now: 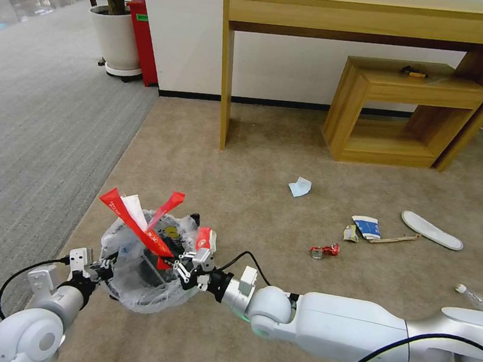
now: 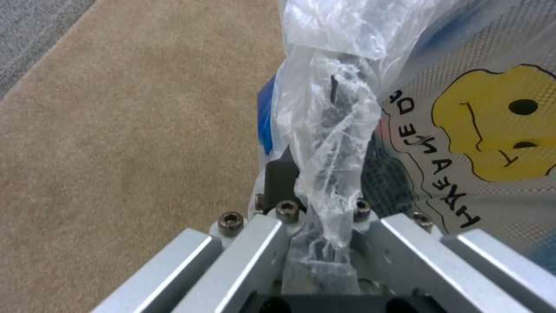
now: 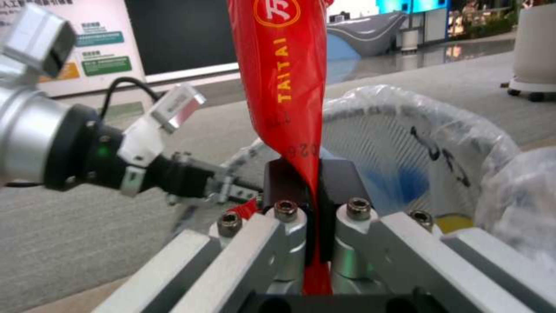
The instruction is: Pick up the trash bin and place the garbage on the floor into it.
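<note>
Trash bin (image 1: 145, 274), lower left of the head view, hangs from the left gripper (image 1: 100, 270) clenched on its bag, while the right gripper (image 1: 187, 266) clamps a red wrapper (image 1: 137, 226) that may snag.

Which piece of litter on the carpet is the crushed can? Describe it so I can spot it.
Start at the low wooden shelf unit under the desk and come toward the robot across the beige carpet. The crushed can lies nearest the right arm, left of the blue-white paper cup: red and silvery, crumpled.
</note>
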Controlling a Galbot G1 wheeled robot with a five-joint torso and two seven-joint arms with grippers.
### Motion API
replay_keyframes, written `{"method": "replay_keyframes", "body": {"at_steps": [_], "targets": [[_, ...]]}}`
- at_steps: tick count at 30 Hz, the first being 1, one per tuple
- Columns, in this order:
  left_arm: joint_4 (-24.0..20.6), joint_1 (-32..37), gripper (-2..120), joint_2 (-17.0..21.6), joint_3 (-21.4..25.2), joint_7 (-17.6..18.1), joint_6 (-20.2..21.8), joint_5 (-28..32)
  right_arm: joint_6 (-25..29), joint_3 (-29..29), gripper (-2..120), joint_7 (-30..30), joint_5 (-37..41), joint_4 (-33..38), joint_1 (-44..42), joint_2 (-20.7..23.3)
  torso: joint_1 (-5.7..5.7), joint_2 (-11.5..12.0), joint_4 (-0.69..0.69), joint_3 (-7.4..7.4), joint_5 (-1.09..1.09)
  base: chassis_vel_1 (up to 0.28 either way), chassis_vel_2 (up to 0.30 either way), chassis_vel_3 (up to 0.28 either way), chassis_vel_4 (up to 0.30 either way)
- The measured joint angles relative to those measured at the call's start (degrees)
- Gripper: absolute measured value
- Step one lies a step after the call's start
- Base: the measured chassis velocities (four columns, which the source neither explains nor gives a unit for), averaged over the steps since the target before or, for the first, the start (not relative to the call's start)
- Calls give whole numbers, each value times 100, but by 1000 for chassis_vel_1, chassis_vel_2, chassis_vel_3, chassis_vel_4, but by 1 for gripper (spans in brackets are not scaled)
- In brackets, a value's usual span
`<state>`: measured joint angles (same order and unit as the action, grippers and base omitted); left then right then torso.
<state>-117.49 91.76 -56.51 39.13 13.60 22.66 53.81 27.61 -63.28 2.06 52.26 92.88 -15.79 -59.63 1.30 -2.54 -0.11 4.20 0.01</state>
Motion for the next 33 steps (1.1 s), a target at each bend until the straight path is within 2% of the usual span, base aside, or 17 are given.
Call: {"method": "replay_keyframes", "body": {"at_steps": [7,17,28,29,30,32,33], "targets": [[-21,64,0,23,36,-6,1,-55,-166,-110,0,39,131,73,294,-9,0,0,0,0,0,0,0,0,0],[-41,97,0,6,56,-134,-24,-282,-574,-796,0,129,540,354,1140,16,0,0,1,0,-1,0,0,0,0],[-140,163,0,-3,98,-141,-28,-275,-674,-1123,0,145,565,421,1352,16,0,0,1,0,-1,0,0,0,0],[-145,164,0,-3,111,-141,-29,-271,-674,-1123,0,149,551,430,1343,26,0,0,0,0,-1,0,0,0,0],[-146,169,0,-3,116,-141,-30,-268,-678,-1123,7,146,529,435,1327,43,0,0,0,0,0,0,0,0,0],[-146,173,0,-3,116,-141,-29,-266,-686,-1116,9,143,511,434,1315,57,0,0,0,0,-1,0,0,0,0],[-145,177,0,-3,116,-141,-29,-264,-686,-1094,15,142,483,432,1294,75,0,0,0,0,-1,0,0,0,0]]}}
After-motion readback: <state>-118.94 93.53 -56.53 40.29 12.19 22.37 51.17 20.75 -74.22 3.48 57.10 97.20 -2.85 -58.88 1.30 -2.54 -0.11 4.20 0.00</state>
